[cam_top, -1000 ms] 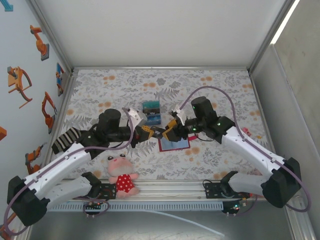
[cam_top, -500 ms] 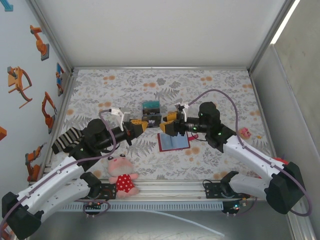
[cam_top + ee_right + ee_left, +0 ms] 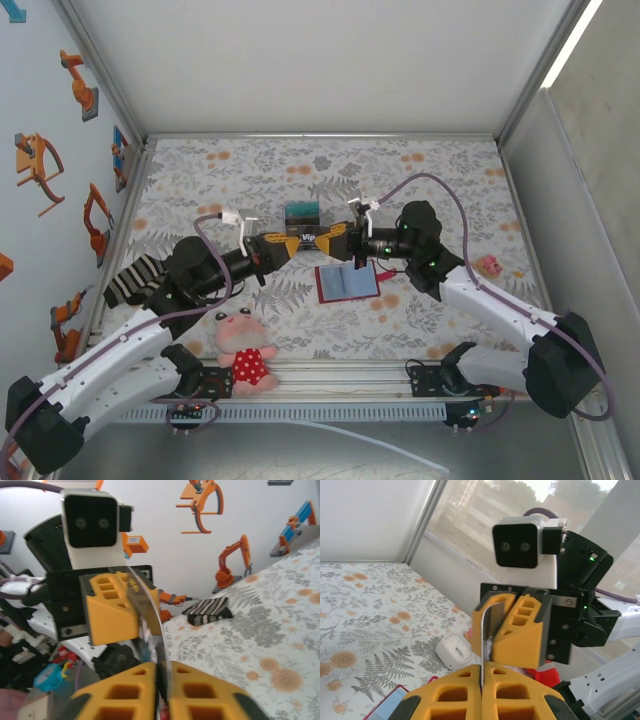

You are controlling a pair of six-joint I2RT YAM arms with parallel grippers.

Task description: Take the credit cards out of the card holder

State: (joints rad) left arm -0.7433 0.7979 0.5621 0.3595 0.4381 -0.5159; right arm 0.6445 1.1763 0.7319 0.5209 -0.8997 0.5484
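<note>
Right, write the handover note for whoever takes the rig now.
Grippers: the left gripper and the right gripper are each shut on one end of the same dark card, held off the table between them.
Things: a teal card and a blue one lie on the table just beyond the grippers. The wallet lies open on the table, near the right gripper.
Done: three cards are out.
Left: one gripper lets go and the other sets the dark card down. Something bluish shows in the wallet, possibly another card, so check it.
</note>
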